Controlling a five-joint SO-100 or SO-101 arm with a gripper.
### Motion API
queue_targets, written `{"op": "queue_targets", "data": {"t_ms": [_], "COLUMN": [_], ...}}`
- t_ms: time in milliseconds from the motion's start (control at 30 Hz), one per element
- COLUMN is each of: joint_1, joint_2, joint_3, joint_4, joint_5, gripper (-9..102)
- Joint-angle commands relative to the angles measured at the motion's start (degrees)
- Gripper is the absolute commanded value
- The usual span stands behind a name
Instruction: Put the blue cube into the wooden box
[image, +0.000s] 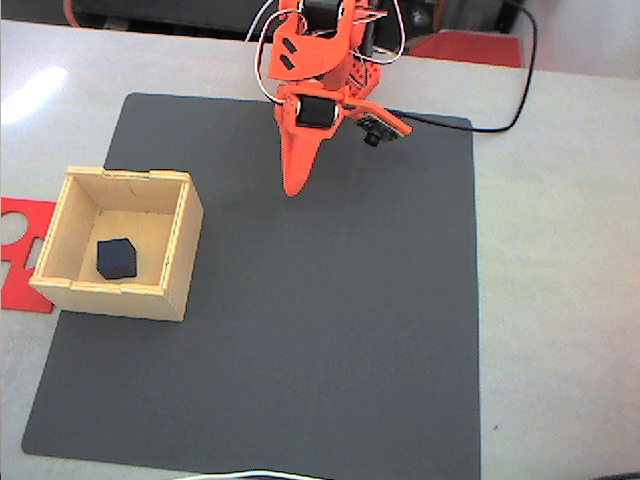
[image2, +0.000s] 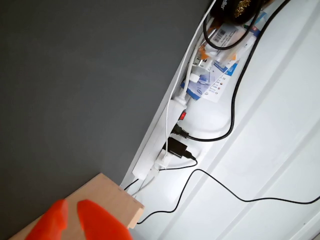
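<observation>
The small, very dark navy cube (image: 117, 257) is lying on the floor of the square, light plywood box (image: 175, 262), slightly toward the lower left of its interior in the fixed view, with no gripper near it. The box is sitting on the left edge of a dark grey rectangular mat (image: 330, 330), partly overlapping a flat red cut-out piece (image: 18, 250) that is lying on the pale table (image: 560, 300).

The orange two-finger gripper (image: 292, 188) is hanging over the upper middle of the mat, well apart from the box, pointing downward. Its fingers are looking pressed together into one tapering point in the fixed view, while the wrist view is showing two orange tips (image2: 80, 220) with a thin gap between them, so the jaws are appearing nearly closed and holding nothing.

Judging from this, the placing step is looking finished and the arm is in the retreat phase. The next move is calling for little more than settling the arm at a rest pose, steering clear of the box wall and of the black cable (image: 520, 90) trailing behind the arm base
</observation>
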Motion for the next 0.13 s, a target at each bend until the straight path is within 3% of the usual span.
{"op": "queue_targets", "data": {"t_ms": [0,100], "joint_1": [-0.8,-1.2], "joint_2": [0.9,0.9], "joint_3": [-0.2,-0.2], "joint_4": [0.6,0.8], "joint_5": [-0.6,-1.2], "gripper": [0,0]}}
